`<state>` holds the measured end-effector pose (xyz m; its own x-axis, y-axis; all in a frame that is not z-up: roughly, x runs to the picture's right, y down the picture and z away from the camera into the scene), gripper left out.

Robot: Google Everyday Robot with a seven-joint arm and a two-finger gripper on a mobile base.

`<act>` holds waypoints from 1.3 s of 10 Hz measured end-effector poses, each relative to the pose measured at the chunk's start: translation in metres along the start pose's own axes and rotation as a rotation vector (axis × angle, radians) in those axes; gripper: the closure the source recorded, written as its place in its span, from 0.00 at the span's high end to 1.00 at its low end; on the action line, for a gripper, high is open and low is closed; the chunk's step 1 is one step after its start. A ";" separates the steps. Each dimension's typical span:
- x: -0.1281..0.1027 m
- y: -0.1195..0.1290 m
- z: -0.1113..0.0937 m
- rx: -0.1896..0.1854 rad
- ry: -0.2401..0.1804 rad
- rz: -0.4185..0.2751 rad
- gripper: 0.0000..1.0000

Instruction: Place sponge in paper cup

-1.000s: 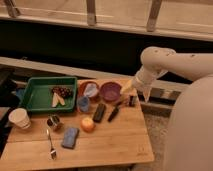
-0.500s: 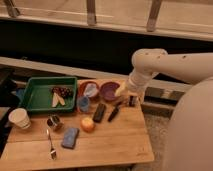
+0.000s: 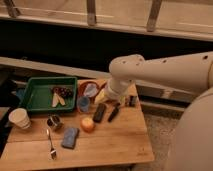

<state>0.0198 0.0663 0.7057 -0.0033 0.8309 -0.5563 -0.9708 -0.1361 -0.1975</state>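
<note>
Lower left of centre on the table [image 3: 116, 145], the sponge [image 3: 70, 137] lies flat, down-frame and left of my claw [image 3: 121, 100], which hangs released and empty near the table's back edge. The sponge's long axis runs up-frame, leaning slightly right, and the paper cup [image 3: 20, 118] stands further left. Since the earlier frames my arm has swung leftward; sponge and cup have not shifted.
</note>
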 end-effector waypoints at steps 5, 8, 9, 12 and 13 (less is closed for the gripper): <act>0.004 0.016 0.006 -0.002 0.013 -0.047 0.80; 0.007 0.027 0.014 0.027 0.020 -0.079 0.80; 0.006 0.042 0.022 0.036 0.026 -0.104 0.80; 0.006 0.081 0.043 0.039 0.045 -0.180 0.80; 0.006 0.088 0.047 0.037 0.051 -0.192 0.80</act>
<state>-0.0766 0.0845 0.7236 0.1937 0.8113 -0.5515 -0.9607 0.0430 -0.2742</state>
